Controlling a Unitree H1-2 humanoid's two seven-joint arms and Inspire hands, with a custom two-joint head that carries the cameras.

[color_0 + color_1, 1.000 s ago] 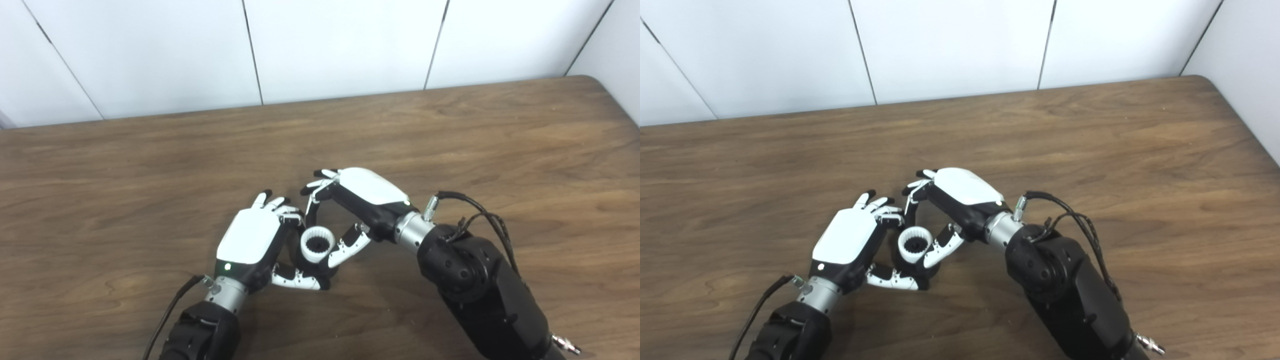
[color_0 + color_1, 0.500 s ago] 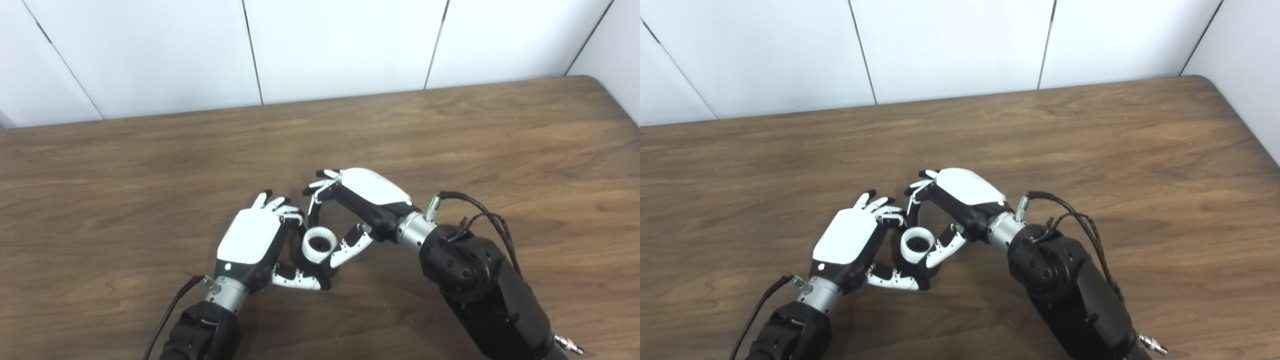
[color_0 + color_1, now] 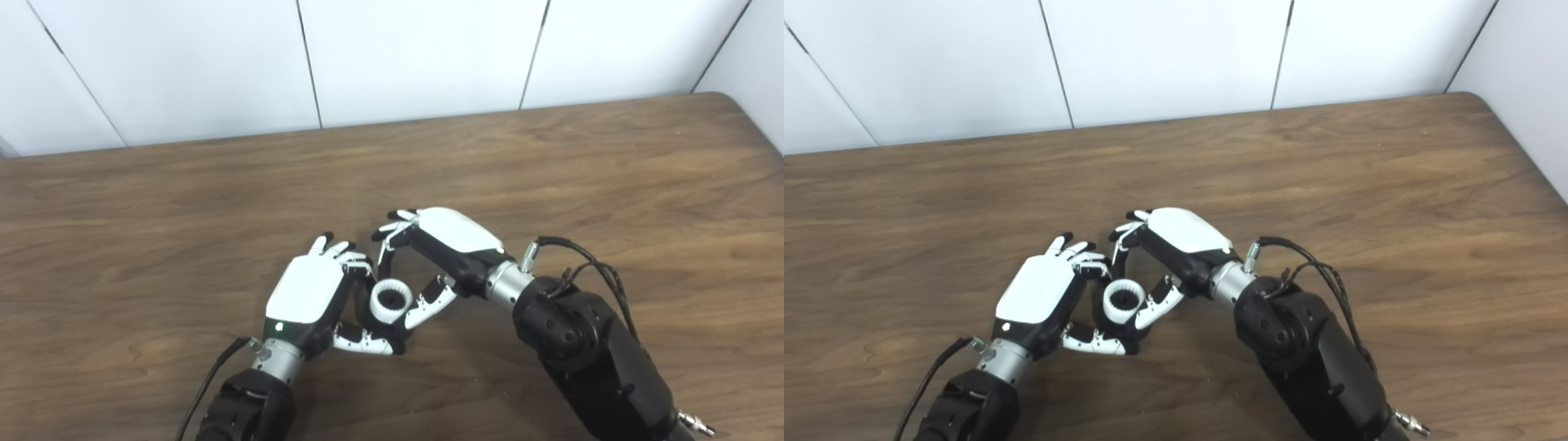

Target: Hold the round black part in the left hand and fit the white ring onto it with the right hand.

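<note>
Here your left hand (image 3: pixel 306 294) sits low over the wooden surface (image 3: pixel 184 202), its fingers and thumb curled around the round black part (image 3: pixel 398 327), which shows only as a dark edge under and beside the white ring (image 3: pixel 390 300). The ring sits on top of that part, open side up, with dark ribbing visible inside its hole. How far down it is seated you cannot tell from these views. Your right hand (image 3: pixel 444 245) comes in from the other side, arched over the ring: its thumb (image 3: pixel 425 306) lies against the ring's right edge, and its fingers (image 3: pixel 1119 236) curve down just behind it, so this hand is closed on the ring. Both hands meet at the middle of the surface, near its front edge.
</note>
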